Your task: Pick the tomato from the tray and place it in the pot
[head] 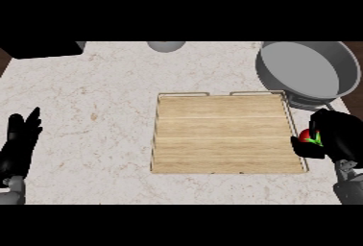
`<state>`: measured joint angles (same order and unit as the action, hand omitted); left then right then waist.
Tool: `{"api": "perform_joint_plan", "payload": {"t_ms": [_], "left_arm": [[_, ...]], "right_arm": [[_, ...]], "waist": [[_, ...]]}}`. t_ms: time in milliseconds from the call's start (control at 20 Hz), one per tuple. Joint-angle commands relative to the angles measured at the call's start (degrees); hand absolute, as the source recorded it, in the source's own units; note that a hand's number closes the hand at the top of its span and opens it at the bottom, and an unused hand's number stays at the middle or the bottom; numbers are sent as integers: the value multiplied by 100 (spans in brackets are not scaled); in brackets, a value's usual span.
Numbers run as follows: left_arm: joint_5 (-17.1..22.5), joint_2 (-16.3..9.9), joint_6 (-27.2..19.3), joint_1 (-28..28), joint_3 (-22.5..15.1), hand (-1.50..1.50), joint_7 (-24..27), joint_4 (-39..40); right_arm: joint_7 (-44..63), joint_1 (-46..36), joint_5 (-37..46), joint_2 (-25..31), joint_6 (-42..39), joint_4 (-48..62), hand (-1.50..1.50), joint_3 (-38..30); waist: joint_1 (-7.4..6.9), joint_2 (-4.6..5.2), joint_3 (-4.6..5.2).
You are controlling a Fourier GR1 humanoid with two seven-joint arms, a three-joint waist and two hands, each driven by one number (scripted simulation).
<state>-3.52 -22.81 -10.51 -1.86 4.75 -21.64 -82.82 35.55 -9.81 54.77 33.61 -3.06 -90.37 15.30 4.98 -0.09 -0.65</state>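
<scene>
Already the right hand (339, 137), at the frame's right edge beside the wooden tray (225, 134), curls its fingers round the tomato (307, 136). I judge it light, smooth and easily bruised, best cupped round its middle. The pot (305, 72) waits at upper right. The left hand (18, 144) rests open at lower left.

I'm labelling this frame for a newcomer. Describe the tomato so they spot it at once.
Find the wooden tray mid-counter, then its right edge below the grey pot. There the right hand curls round the tomato, the only red thing, with a green top.
</scene>
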Motion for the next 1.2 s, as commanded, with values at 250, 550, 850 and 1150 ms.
{"api": "perform_joint_plan", "payload": {"t_ms": [250, 550, 850, 1150], "left_arm": [[108, -92, 88, 77, 124, 0, 27, -69], [103, -43, 124, 41, 52, 0, 65, -143], [-20, 95, 225, -193, -202, 0, 53, -33], [-290, 337, 117, -582, -374, 0, -40, 230]], "right_arm": [[-2745, -305, -2160, 1185, 1120, 233, 150, -2443], [-4727, -581, -3712, 1895, 772, 1135, 150, -3926], [-6331, -991, -4505, 3035, -685, 3103, 150, -4642], [-6393, -2194, -4040, 3352, -1229, 4273, 150, -3786]], "waist": [[-26, -66, -20], [-213, -6, 6], [-557, 57, 50], [-666, 59, 62]]}}
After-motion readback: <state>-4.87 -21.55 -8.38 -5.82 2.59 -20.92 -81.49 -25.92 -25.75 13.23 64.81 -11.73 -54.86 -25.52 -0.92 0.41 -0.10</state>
